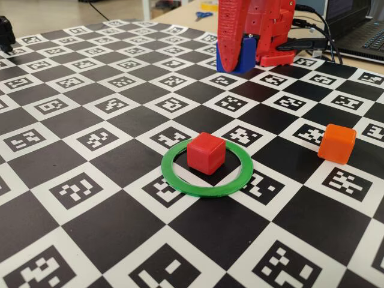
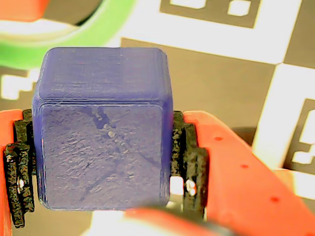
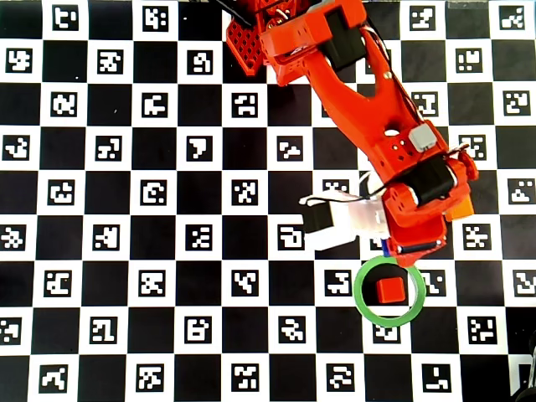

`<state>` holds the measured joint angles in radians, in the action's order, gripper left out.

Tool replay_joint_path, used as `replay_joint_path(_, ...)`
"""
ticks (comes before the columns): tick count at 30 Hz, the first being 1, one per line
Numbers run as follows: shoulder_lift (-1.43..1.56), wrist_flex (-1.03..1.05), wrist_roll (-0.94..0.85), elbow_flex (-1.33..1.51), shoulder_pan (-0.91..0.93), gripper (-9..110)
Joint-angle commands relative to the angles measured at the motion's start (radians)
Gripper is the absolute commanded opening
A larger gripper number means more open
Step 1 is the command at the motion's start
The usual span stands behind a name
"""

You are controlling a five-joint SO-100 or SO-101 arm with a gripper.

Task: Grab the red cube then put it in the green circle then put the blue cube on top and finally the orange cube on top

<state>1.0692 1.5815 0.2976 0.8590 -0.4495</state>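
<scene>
Gripper [image 2: 106, 196] is clamped on the blue cube [image 2: 103, 128]. In the wrist view the cube fills the middle of the frame, pinched on its left and right sides by the black pads [image 2: 189, 167] on the red fingers. Cube sits square between them, no visible tilt.

In the fixed view the gripper [image 1: 235, 63] hangs at the top of the frame, well above the checkerboard table [image 1: 90, 150]; the blue cube [image 1: 245, 57] shows as a blue patch at the tip of the red fingers, clear of the board.

Red cube [image 1: 206, 153] sits inside the green circle [image 1: 207, 168], flat on the board, roughly centred, slightly toward the far side of the ring. Not touching the ring as far as I can tell.

Overhead view: red cube [image 3: 389, 290] inside the green circle [image 3: 387, 291], the arm's end just above the ring's upper edge in the frame and overlapping it. The blue cube is hidden under the arm there, except a thin blue sliver.

In the wrist view the green circle [image 2: 74, 34] curves across the upper left corner, beyond the held cube, with a blurred red patch at the very corner.

Orange cube [image 1: 336, 143] stands alone on the board to the right of the ring in the fixed view, well apart from it. In the overhead view the orange cube [image 3: 460, 208] is mostly covered by the arm.
</scene>
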Motion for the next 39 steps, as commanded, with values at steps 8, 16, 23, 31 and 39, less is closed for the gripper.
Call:
replay_joint_path(8,-0.138,-0.034,0.015,-0.267,-0.006,9)
replay_joint_path(16,-0.227,-0.063,0.02,-0.351,0.0,8)
replay_joint_path(23,-0.29,-0.063,0.009,-0.411,0.006,8)
replay_joint_path(31,-0.311,-0.066,-0.011,-0.416,0.051,8)
replay_joint_path(39,-0.31,-0.066,-0.015,-0.411,0.064,9)
